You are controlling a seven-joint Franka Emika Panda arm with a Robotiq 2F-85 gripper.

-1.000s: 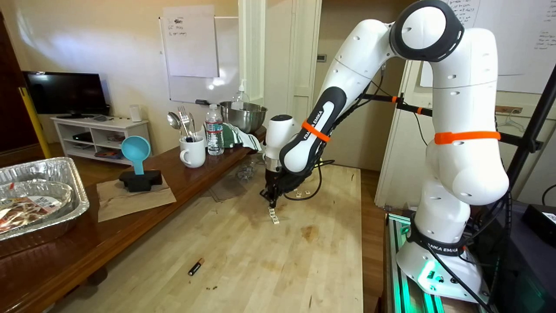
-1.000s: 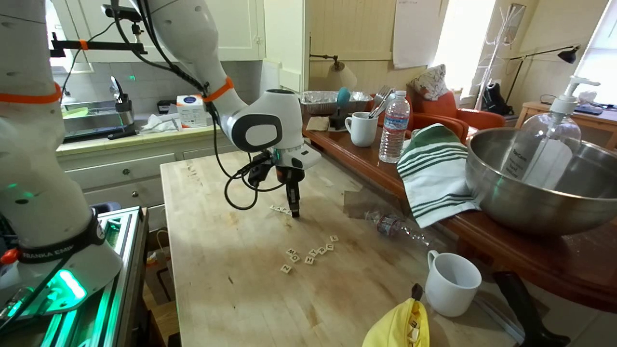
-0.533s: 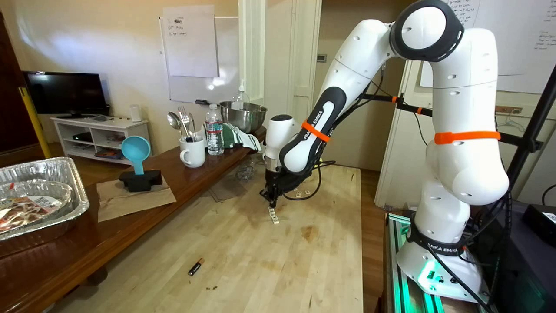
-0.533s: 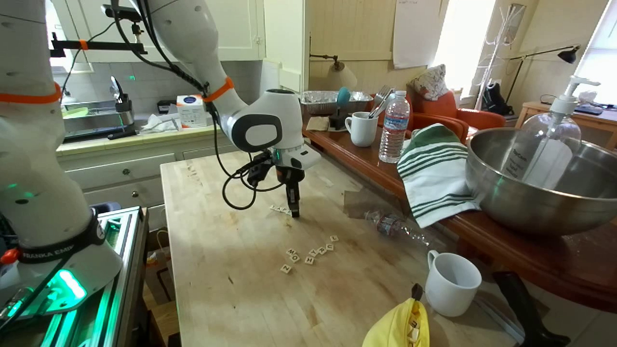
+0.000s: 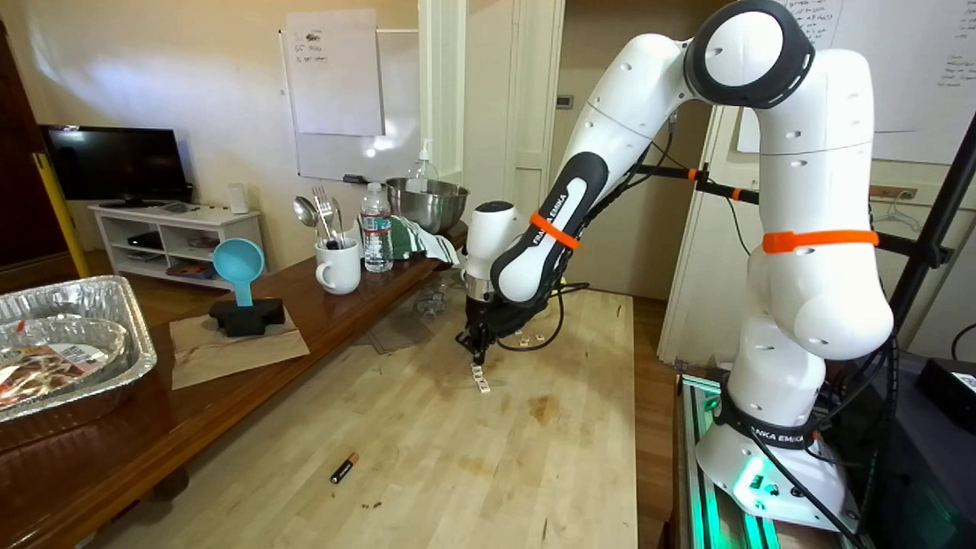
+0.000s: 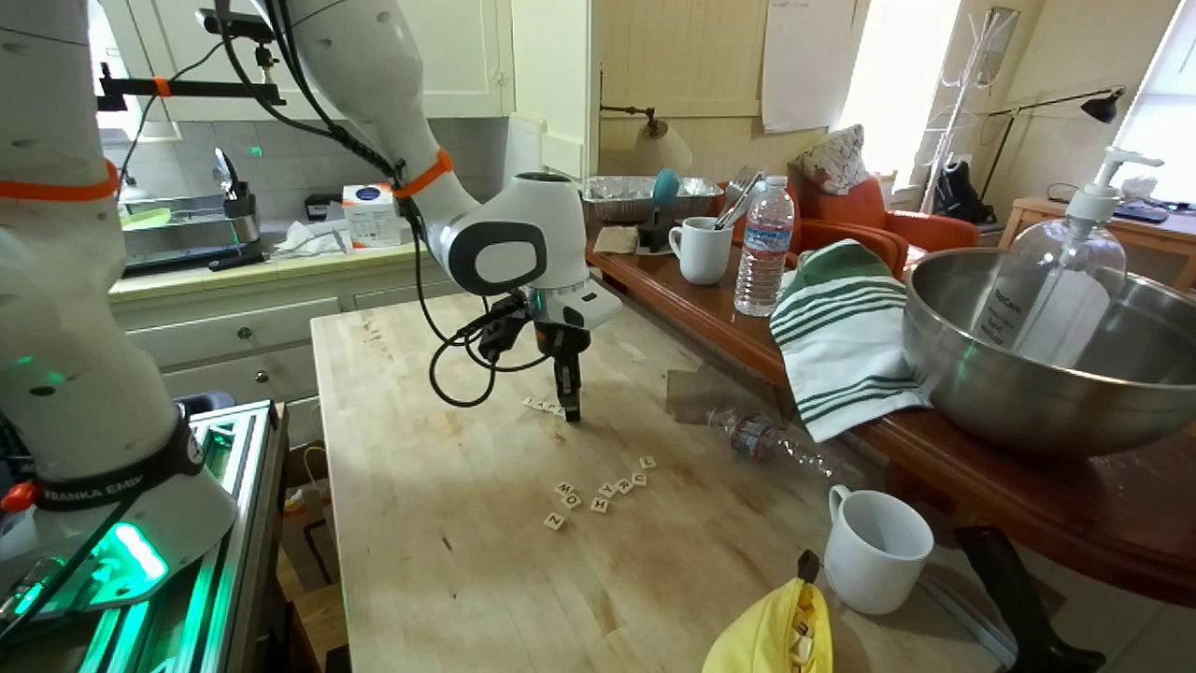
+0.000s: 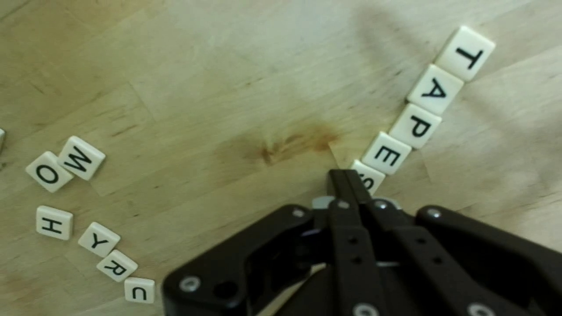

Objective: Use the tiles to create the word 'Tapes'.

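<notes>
Room: whiteboard [image 5: 399, 91] and television [image 5: 118, 162] at the back of an exterior view, a pale wooden table [image 5: 457, 465] in front.
Table: the claw [image 5: 478, 357] is low over the wood, right by one end of a short row of tiles [image 5: 479, 377].
Mug side: in an exterior view, loose tiles [image 6: 599, 506] lie scattered near the claw, well apart from a white mug [image 6: 876, 561].
Word: the wrist view shows T [image 7: 466, 53], A [image 7: 435, 90], P [image 7: 416, 126], E [image 7: 387, 153] and S [image 7: 374, 177] in order, edges touching or nearly so.
Claw: clenched, fingers [image 7: 337, 185] pressed together, nothing between them; they hide part of S, and whether they touch it is hard to say.
Tile feel: likely light, stiff, smooth, hardly fragile, quick to skid.
Where to hold: pinch low by the two sides without a neighbour; for small fixes, nudge an edge.
Progress: spelling looks done; probably only straightening S remains, and a sideways drag could spoil the line.
</notes>
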